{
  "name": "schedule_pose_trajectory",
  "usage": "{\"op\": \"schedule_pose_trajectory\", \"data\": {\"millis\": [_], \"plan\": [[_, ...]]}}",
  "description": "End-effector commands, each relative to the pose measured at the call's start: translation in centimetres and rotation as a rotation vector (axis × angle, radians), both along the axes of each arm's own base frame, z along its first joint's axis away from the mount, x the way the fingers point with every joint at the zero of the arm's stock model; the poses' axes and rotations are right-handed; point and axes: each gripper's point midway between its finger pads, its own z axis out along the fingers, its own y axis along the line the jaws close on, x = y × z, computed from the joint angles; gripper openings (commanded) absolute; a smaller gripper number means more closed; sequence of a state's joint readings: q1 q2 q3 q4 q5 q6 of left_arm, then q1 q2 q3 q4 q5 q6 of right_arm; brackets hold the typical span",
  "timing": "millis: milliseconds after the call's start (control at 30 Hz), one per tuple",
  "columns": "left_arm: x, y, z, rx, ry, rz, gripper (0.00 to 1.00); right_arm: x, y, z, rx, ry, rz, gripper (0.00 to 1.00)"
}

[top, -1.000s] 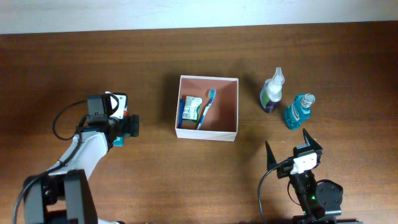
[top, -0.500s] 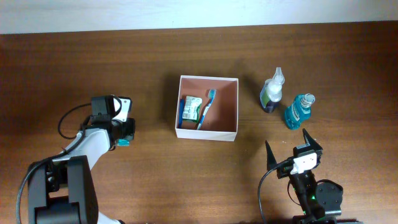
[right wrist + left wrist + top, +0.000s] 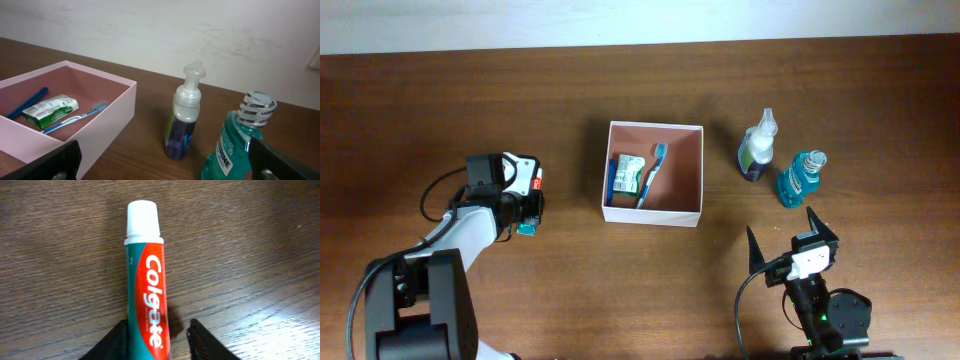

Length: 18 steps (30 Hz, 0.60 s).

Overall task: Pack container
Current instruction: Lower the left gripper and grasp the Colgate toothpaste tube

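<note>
A red and teal Colgate toothpaste tube [image 3: 145, 265] with a white cap lies on the wooden table at the left [image 3: 528, 177]. My left gripper [image 3: 157, 325] [image 3: 525, 205] has closed round its lower body. One finger presses its teal side, and a thin shadow shows by the other. The container [image 3: 654, 126], a white box with a pinkish-brown inside [image 3: 100, 125], stands mid-table. It holds a blue toothbrush [image 3: 652, 172] and a green packet [image 3: 629, 174]. My right gripper [image 3: 782, 225] [image 3: 165, 165] stands open near the front edge, holding nothing.
A clear pump bottle [image 3: 758, 150] [image 3: 184, 120] and a teal Listerine bottle [image 3: 800, 178] [image 3: 240, 145] stand upright right of the container, just ahead of the right gripper. A pale wall runs along the table's far edge.
My left gripper's jaws have closed in from wide open onto the toothpaste tube and shifted slightly right. The right arm has not moved.
</note>
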<state>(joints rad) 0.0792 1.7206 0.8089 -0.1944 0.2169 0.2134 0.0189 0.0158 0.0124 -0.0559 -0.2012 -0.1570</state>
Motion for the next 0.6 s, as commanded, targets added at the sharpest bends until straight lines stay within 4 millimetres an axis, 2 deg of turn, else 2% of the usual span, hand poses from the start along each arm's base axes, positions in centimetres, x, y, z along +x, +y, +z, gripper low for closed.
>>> {"op": "schedule_pose_trajectory", "data": {"millis": [0, 167, 200, 267, 333, 567], "plan": [[-0.58, -0.54, -0.82, -0.036, 0.029, -0.007, 0.41, 0.03, -0.23, -0.21, 0.004, 0.002, -0.011, 0.98], [-0.52, -0.53, -0.79, -0.036, 0.026, -0.007, 0.40, 0.03, -0.23, -0.22, 0.004, 0.002, -0.011, 0.98], [-0.53, -0.54, -0.79, -0.036, 0.026, -0.007, 0.38, 0.03, -0.23, -0.22, 0.004, 0.002, -0.011, 0.98], [-0.54, -0.54, -0.80, -0.036, 0.027, -0.007, 0.25, 0.03, -0.23, -0.21, 0.004, 0.002, -0.011, 0.98], [-0.54, -0.54, -0.80, -0.036, 0.027, -0.006, 0.16, 0.03, -0.23, -0.21, 0.004, 0.002, -0.011, 0.98], [-0.31, -0.52, -0.34, -0.069, 0.028, 0.058, 0.07, 0.03, -0.23, -0.22, 0.004, 0.002, -0.011, 0.98]]}}
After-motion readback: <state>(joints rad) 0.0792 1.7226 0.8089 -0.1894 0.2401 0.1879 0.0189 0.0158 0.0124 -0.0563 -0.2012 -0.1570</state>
